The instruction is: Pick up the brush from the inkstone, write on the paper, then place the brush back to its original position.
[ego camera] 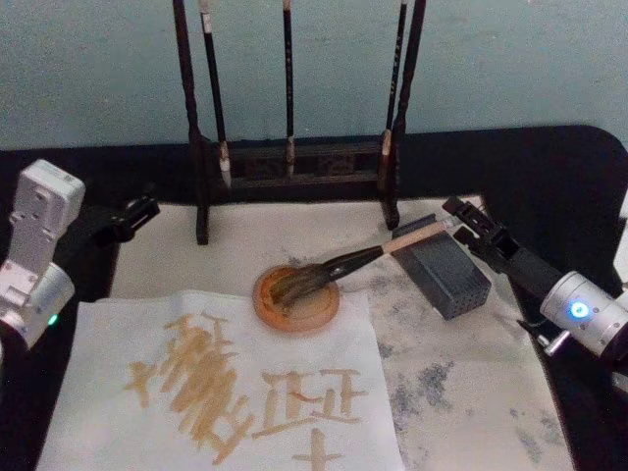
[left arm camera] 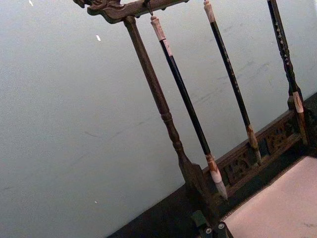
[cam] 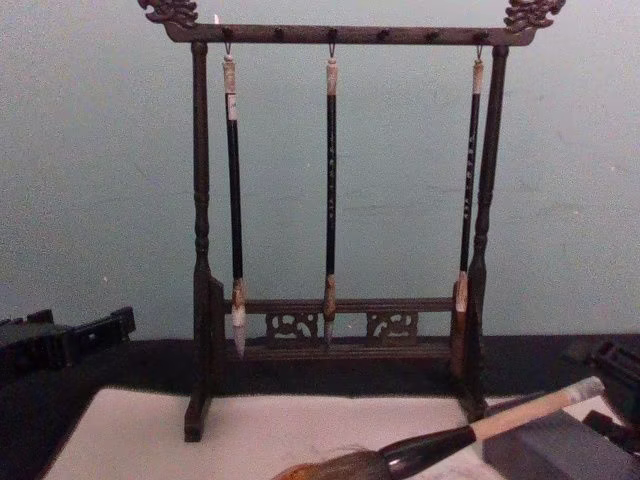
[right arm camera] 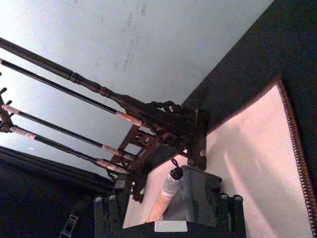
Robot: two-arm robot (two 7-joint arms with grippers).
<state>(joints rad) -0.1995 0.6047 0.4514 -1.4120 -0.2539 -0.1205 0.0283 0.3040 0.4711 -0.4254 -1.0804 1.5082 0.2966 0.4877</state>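
One brush (ego camera: 353, 260): tan handle, black ferrule, bristles on inkstone (ego camera: 326, 314); right end effector (ego camera: 459, 224) released.

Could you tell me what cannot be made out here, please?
- Head view: the paper's lowest strokes, cut by the bottom edge.
- Chest view: the brush's bristle tip, likewise cut.
- Left wrist view: the left claw, mostly cut off below.
- Right wrist view: brush bristles, hidden by the open right claw.

Left of the rack (ego camera: 294, 162), the left arm (ego camera: 39, 245) is a boxy white shell with a green light, the left gripper (ego camera: 132, 214) black. Right of it, the right arm (ego camera: 589, 319) has a silver cuff lit blue; the right gripper (ego camera: 471, 228) has black fingers (right arm camera: 102, 213) with small screws.
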